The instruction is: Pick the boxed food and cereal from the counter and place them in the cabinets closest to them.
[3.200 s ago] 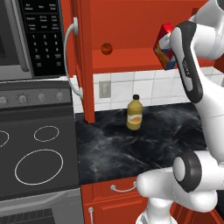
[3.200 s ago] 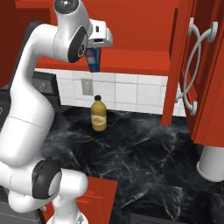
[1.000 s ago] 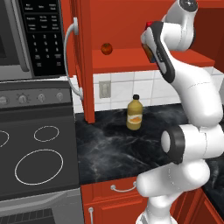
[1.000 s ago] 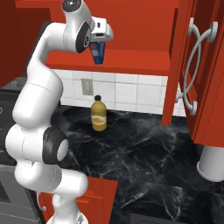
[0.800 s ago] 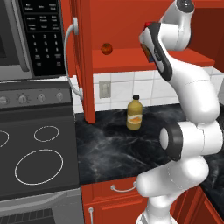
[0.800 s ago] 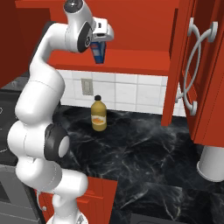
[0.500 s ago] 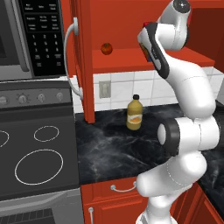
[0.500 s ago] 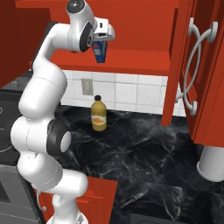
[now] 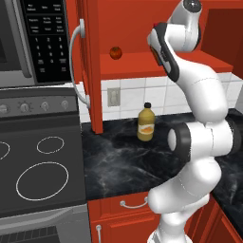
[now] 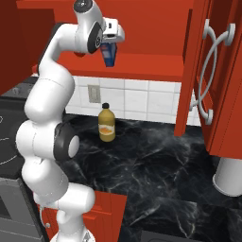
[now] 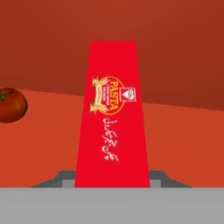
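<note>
While near shelf edge, pasta box (image 11: 112, 118) (tomato (image 11: 12, 105) aside)

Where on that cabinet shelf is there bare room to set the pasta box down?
The cabinet shelf is bare from the tomato at its left end to the right wall, wide enough for the pasta box in the gripper. The tomato's corner is the only occupied part. On the counter below, only the bottle stands by the tiles.
</note>
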{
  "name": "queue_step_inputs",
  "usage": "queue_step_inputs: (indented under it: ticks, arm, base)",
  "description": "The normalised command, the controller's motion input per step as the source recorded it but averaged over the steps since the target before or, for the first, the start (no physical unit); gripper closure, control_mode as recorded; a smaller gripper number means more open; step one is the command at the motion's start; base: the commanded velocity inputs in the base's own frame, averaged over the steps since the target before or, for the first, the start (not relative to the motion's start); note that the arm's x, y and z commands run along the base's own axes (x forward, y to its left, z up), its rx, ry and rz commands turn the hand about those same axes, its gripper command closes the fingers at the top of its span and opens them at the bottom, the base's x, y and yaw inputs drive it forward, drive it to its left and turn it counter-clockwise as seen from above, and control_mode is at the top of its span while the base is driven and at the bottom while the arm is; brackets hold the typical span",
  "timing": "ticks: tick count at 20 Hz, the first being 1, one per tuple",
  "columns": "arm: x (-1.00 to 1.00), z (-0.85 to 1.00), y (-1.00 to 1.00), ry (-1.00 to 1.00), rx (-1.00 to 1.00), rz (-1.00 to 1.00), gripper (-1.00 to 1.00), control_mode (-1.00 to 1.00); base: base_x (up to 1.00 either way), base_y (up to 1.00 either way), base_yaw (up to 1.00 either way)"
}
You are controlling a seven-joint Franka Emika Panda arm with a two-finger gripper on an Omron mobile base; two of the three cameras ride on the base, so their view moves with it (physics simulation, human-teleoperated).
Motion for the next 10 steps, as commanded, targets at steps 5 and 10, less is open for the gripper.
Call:
queue_step_inputs:
  ticks: [5,10]
  arm:
    - [0.00,0.03,0.00,0.00,0.00,0.00,-1.00,-1.00]
    - [-0.07,0.14,-0.02,-0.01,0.01,-0.02,-1.00,-1.00]
  base:
    - [0.00,0.00,0.00]
    - [0.00,0.00,0.00]
